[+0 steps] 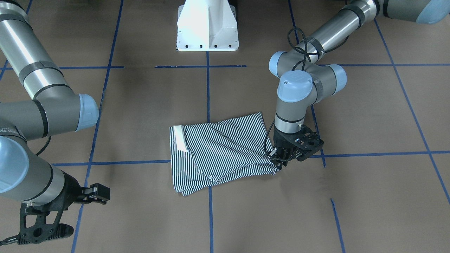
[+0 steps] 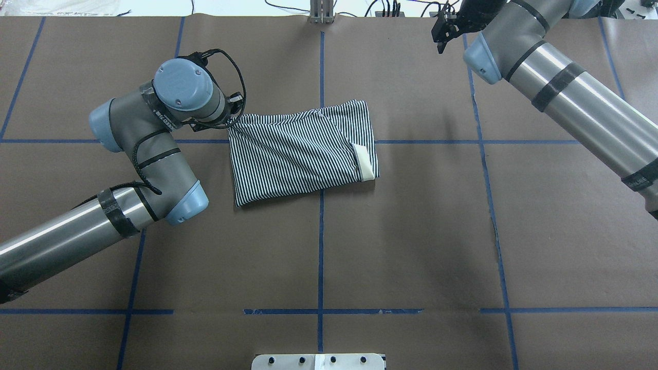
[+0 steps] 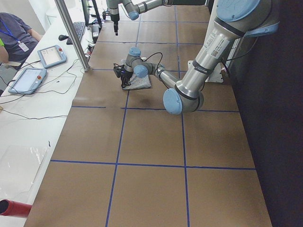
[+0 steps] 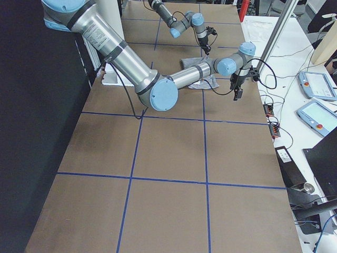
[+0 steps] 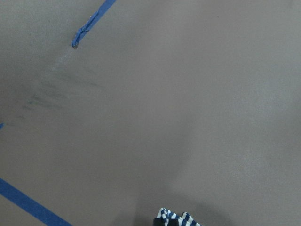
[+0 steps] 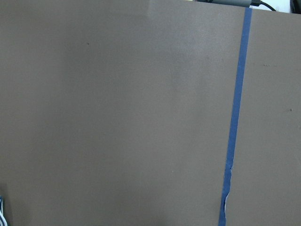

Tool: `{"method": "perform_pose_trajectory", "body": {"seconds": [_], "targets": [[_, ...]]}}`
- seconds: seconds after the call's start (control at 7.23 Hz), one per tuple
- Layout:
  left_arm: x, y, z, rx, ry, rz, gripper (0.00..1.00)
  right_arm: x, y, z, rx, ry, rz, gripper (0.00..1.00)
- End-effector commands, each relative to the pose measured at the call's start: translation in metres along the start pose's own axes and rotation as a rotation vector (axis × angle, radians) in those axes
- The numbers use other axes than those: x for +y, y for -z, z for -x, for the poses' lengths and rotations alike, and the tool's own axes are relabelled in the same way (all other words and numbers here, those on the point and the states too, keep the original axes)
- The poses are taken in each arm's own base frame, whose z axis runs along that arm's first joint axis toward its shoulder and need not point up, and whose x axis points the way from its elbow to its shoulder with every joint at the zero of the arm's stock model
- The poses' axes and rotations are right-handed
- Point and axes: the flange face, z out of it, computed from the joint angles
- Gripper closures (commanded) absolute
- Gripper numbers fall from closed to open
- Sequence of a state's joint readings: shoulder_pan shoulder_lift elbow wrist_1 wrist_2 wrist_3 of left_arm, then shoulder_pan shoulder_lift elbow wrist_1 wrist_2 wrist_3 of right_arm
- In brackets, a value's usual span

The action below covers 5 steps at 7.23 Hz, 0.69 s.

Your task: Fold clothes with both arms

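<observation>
Step in hand: releasing the corner. The left end effector [image 1: 280, 158] is down at desk [image 1: 140, 105] level on the corner of the polo shirt [image 1: 221, 151]. Its jaws are just starting to open on the fabric, and stripes show at the bottom edge of its wrist view. The shirt, already partly folded, spreads away from this end effector, with the cream collar [image 1: 181, 137] at its far end. The right end effector [image 1: 33, 232] is well apart over bare desk, holding nothing; I cannot tell how far open it is.

Next, as a judgement: open the jaws, leave the corner lying and move away from the shirt, taking care to avoid dragging the lower layers.
</observation>
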State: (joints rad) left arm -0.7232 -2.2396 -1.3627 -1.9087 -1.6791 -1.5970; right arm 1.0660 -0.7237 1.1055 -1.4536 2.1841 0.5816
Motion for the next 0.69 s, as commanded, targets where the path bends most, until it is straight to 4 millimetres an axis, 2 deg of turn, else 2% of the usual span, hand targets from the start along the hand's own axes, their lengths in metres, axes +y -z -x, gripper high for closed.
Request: {"method": "perform_pose_trajectory", "body": {"seconds": [0.0,0.14,0.42,0.55], "targets": [[-0.036,0.008,0.009,-0.002,-0.07,-0.026,0.0,0.012,0.01,-0.019,-0.017,-0.002,-0.016,0.0],[-0.063,0.023,0.029,0.006,-0.141,-0.044,0.0,0.029,0.019,-0.053,-0.055,-0.021,-0.007,0.0],[-0.129,0.067,0.095,0.035,-0.279,-0.01,0.0,0.065,0.044,-0.156,-0.098,-0.075,-0.011,0.0],[-0.157,0.084,0.14,0.035,-0.373,0.009,0.0,0.08,0.06,-0.214,-0.1,-0.067,-0.031,0.0]]}}
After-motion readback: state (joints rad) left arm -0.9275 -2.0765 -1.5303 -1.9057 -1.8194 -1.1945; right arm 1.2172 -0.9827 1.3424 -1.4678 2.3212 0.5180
